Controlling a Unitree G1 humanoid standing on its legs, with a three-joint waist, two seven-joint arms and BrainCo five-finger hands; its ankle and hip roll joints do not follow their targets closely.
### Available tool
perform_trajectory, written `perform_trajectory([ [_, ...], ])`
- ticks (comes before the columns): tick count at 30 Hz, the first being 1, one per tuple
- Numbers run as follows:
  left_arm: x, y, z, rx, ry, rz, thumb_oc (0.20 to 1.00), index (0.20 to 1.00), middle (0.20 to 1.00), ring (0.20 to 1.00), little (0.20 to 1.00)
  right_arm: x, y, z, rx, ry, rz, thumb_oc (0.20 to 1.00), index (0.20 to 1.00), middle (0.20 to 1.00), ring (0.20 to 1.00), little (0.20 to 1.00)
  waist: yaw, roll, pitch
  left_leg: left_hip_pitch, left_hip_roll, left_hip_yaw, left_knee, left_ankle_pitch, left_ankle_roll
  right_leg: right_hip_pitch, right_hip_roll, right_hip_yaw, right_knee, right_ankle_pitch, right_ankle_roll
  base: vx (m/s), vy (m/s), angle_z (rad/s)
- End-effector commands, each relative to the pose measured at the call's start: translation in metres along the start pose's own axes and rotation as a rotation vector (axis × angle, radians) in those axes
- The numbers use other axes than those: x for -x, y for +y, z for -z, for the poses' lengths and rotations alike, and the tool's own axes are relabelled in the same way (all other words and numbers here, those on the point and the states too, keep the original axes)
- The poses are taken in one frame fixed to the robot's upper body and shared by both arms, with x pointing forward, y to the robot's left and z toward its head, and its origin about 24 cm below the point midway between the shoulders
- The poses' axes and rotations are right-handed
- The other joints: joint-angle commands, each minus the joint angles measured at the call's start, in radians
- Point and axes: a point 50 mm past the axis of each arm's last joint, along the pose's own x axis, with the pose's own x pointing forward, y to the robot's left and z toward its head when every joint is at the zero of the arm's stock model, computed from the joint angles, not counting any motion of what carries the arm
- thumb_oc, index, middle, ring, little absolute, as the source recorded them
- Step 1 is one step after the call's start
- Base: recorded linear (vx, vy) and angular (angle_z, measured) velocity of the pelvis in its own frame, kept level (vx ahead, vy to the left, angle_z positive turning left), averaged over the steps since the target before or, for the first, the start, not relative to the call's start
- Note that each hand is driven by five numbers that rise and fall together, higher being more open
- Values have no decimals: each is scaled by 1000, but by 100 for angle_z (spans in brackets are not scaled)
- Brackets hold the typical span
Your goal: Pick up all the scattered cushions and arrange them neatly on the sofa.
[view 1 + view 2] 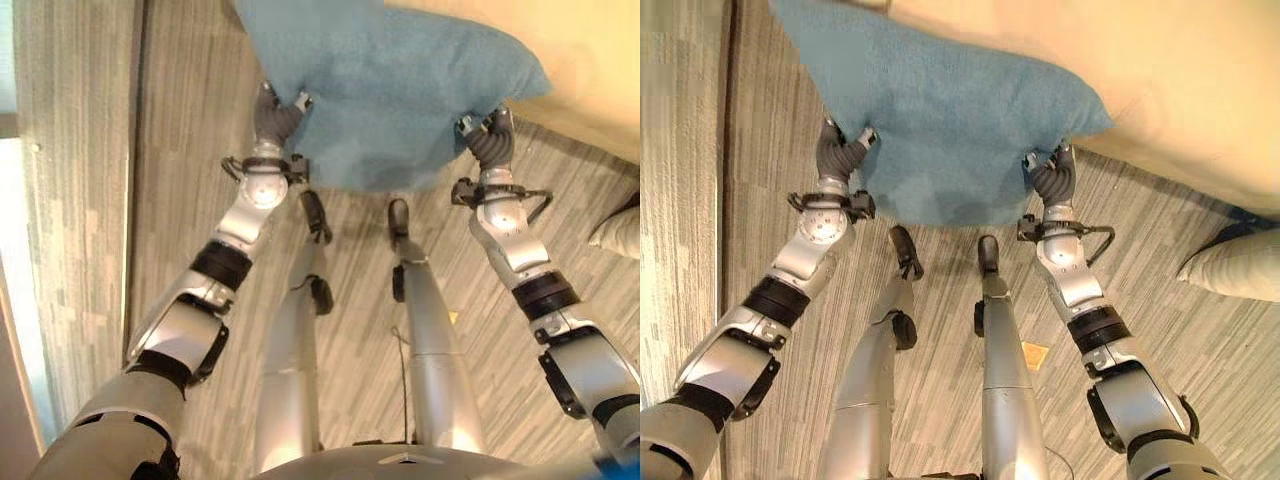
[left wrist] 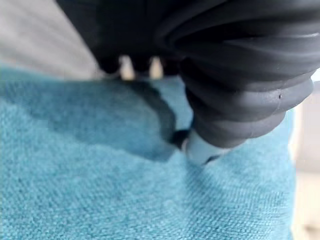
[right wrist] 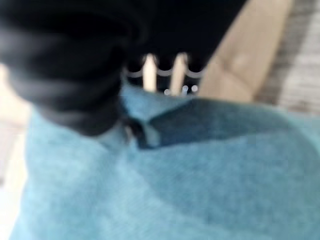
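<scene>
Sofa [image 1: 1160,90], cream and broad, runs across the far right of my head views, its front edge slanting down toward the right. Wood-grain floor [image 1: 90,150] lies open on my left and between my arms. Next in size is the teal cushion [image 1: 940,120], held up in front of me, its far right corner over the sofa's edge. My left hand [image 1: 278,118] pinches the cushion's left edge, thumb pressed into the cloth, as my left wrist view shows close up. My right hand [image 1: 1052,172] clamps the right edge the same way. A pale cushion [image 1: 1240,265] lies on the floor at the right, near the sofa front.
</scene>
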Motion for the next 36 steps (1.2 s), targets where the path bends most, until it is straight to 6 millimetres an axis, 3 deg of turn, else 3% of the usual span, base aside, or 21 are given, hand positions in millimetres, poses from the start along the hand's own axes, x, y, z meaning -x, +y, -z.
perform_trajectory([
  [1,17,-76,-26,126,-180,312,200,200,200,200,200,7,40,-27,-64,-190,-195,200,200,200,200,200,2,19,-152,87,27,-77,21,-168,-134,117,-21,-10,-268,177,75,6,-60,-6],
  [5,44,-74,6,180,-56,343,200,200,200,200,200,33,31,-3,-51,-103,-193,200,200,200,200,200,-8,7,-195,291,18,-75,-103,-121,-145,294,-10,-22,-364,197,77,16,-63,-9],
  [8,56,-74,18,220,-1,352,200,200,200,200,200,46,28,5,-58,-68,-194,200,200,200,200,200,-12,-3,-206,375,22,-68,-136,-124,-143,364,-6,-13,-379,193,79,40,-21,-8],
  [9,68,-75,28,254,53,350,200,200,200,200,200,56,24,14,-60,-29,-193,200,200,200,200,200,-19,-17,-220,434,23,-61,-137,-126,-140,428,-9,-17,-391,193,77,49,-32,-11],
  [18,104,-56,60,236,194,319,200,200,200,200,200,91,10,41,-32,111,-198,200,200,200,200,200,-50,-59,-273,692,29,32,-135,-204,-110,642,-2,55,-423,201,116,78,41,-25],
  [24,122,-49,76,216,270,315,200,200,200,200,200,111,-1,54,-7,192,-210,200,200,200,200,200,-71,-65,-291,818,3,108,-142,-251,-83,714,-1,121,-421,245,161,47,95,-50],
  [29,133,-50,85,211,321,330,200,200,200,200,200,122,-8,61,2,238,-205,200,200,200,200,200,-87,-60,-305,870,-14,147,-153,-268,-70,735,-17,134,-411,265,188,25,98,-30],
  [33,138,-50,88,224,351,333,200,200,200,200,200,126,-9,62,3,252,-196,200,200,200,200,200,-93,-55,-301,906,-18,185,-164,-277,-63,728,-27,86,-362,269,196,-5,51,-22],
  [34,138,-49,89,225,354,331,200,200,200,200,200,126,-7,62,-2,251,-201,200,200,200,200,200,-86,-54,-298,912,-13,194,-161,-280,-61,723,-38,47,-340,260,188,-20,49,-31],
  [35,139,-47,90,224,367,329,200,200,200,200,200,125,-5,61,-9,250,-210,200,200,200,200,200,-72,-49,-294,927,-1,212,-161,-279,-60,723,-67,-67,-294,232,160,-29,24,-39],
  [36,139,-46,91,224,374,329,200,200,200,200,200,125,-4,61,-10,249,-218,200,200,200,200,200,-66,-47,-297,934,3,217,-167,-275,-61,721,-64,-107,-270,209,149,-13,2,-33],
])
